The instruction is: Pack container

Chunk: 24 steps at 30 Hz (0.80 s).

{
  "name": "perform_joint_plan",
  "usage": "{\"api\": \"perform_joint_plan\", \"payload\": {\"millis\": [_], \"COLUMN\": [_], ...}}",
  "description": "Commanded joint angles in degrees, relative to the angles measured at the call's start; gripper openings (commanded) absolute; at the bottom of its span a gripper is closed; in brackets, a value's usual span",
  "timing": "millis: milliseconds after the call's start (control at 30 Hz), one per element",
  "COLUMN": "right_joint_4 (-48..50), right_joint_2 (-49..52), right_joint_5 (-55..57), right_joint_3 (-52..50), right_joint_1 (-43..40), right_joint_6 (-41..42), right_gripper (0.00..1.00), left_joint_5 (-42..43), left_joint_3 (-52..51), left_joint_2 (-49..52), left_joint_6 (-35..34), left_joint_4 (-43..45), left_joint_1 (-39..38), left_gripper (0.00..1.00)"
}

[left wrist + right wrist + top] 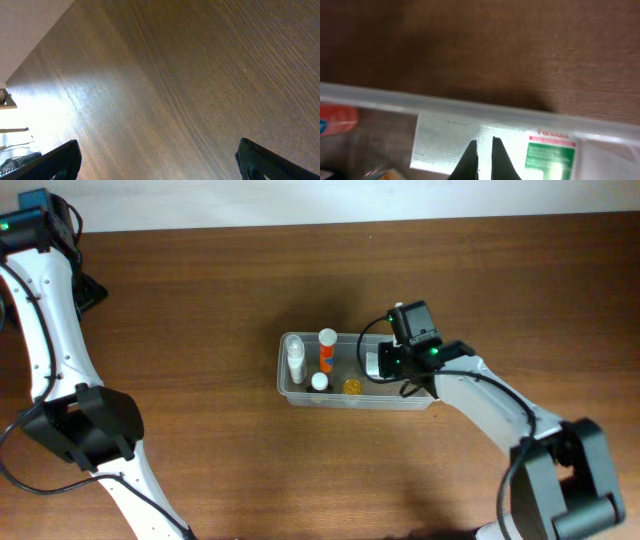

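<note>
We see the container (340, 403) at the middle of the table (200, 300), with a white bottle (296, 360) and an orange bottle (326, 352) inside. Our right gripper (484, 156) hangs over its right end, almost closed above a white packet (445, 140); we cannot tell if it pinches anything. Our left gripper (159, 162) is spread wide and empty.

Brown wood-grain table (200, 280) — pale strip (300, 200) beyond.
</note>
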Motion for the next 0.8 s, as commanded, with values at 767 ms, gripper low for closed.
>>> {"api": "perform_joint_plan", "payload": {"millis": [767], "right_joint_4": [-6.38], "right_joint_2": [4.07], "right_joint_5": [-11.58], "right_joint_3": [0.13], "right_joint_1": [-0.20], "right_joint_6": [0.42], "right_gripper": [0.04], "left_joint_5": [-0.81], "left_joint_3": [1.07], "left_joint_2": [0.17], "left_joint_6": [0.44], "left_joint_4": [-0.02], "left_joint_1": [-0.17], "left_gripper": [0.99]}}
